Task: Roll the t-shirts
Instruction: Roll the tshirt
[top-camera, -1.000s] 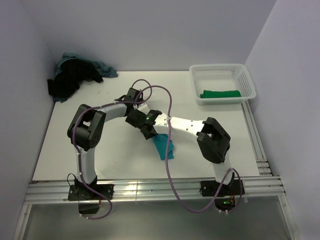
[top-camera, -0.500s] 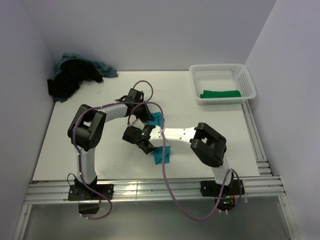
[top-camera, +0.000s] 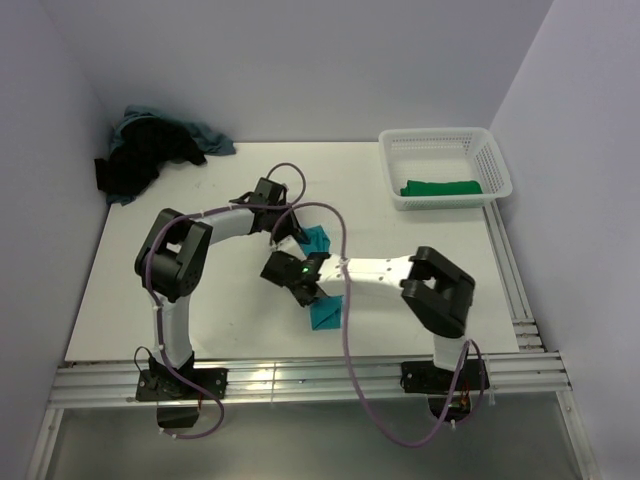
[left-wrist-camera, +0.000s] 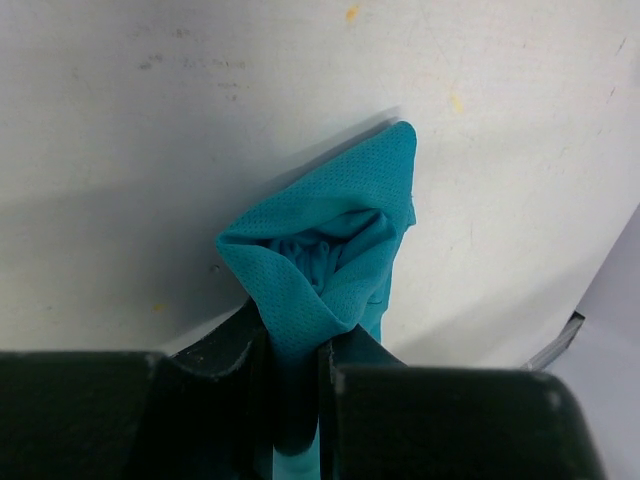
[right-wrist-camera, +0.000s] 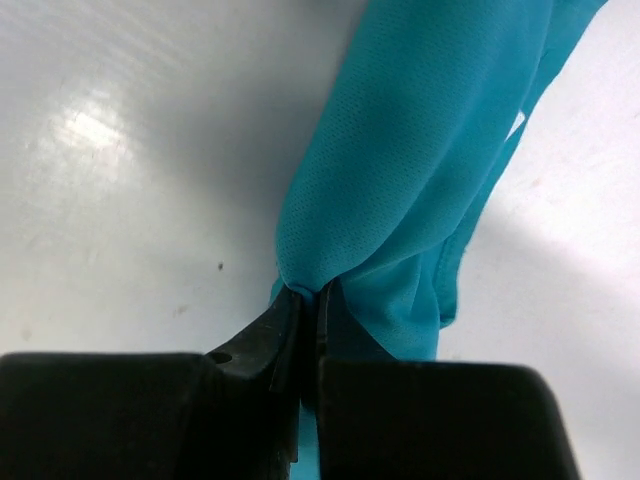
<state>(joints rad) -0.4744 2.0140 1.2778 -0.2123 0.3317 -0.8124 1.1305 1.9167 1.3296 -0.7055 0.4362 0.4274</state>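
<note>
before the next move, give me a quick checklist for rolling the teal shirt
1. Left gripper shut on the bright teal cotton t-shirt: ok.
2. Right gripper shut on the same shirt: ok.
3. Shirt rolled tight: not ok, loosely bunched.
4. Shirt's middle flat under the right arm: cannot tell.
5. White plastic lattice basket has room beside the green t-shirt: ok.

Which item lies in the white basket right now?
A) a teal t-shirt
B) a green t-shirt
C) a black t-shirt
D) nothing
B: a green t-shirt lies inside the white basket, while the teal t-shirt is out between the two arms.
</note>
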